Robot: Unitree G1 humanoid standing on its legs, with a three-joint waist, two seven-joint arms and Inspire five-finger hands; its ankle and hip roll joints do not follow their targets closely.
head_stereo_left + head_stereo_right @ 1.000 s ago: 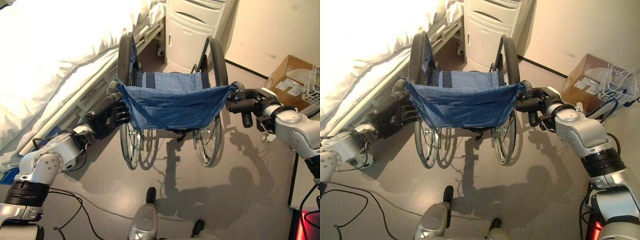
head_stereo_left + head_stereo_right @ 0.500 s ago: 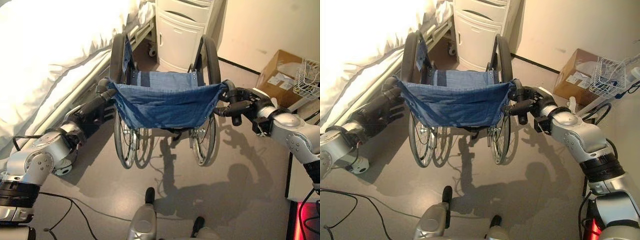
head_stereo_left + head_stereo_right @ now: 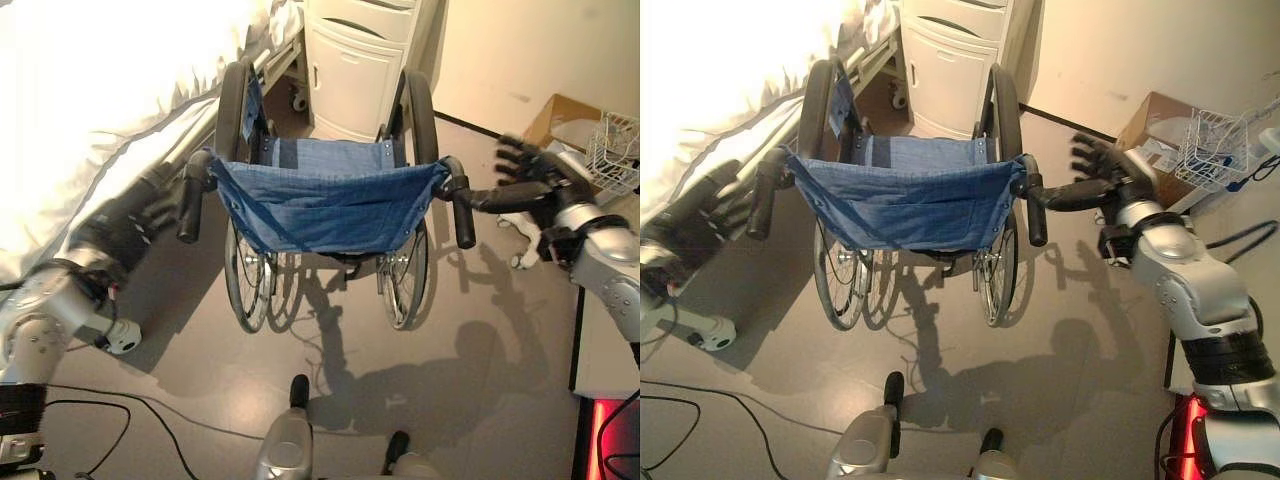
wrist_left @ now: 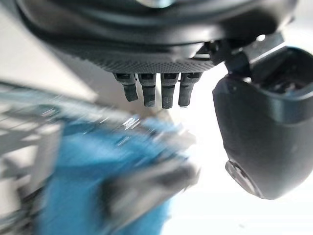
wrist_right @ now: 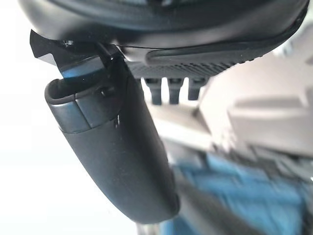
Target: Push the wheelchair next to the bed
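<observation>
We see the white-sheeted bed (image 3: 90, 110) cut off by the picture's top and left edges. The dark left hand (image 3: 135, 215) beside it is blurred. The blue fabric-backed wheelchair (image 3: 330, 205) hides part of its own seat behind the backrest. In both wrist views the blue cloth (image 4: 98, 191) and black push handles are smeared. The brown cardboard box (image 3: 1155, 135) sits partly behind the dark right hand (image 3: 1110, 170).

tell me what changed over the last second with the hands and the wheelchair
Both hands let go of the wheelchair's push handles. The left hand drew back toward the bed; the right hand opened and pulled away to the right. The wheelchair stays alongside the bed, facing the white cabinet.
</observation>
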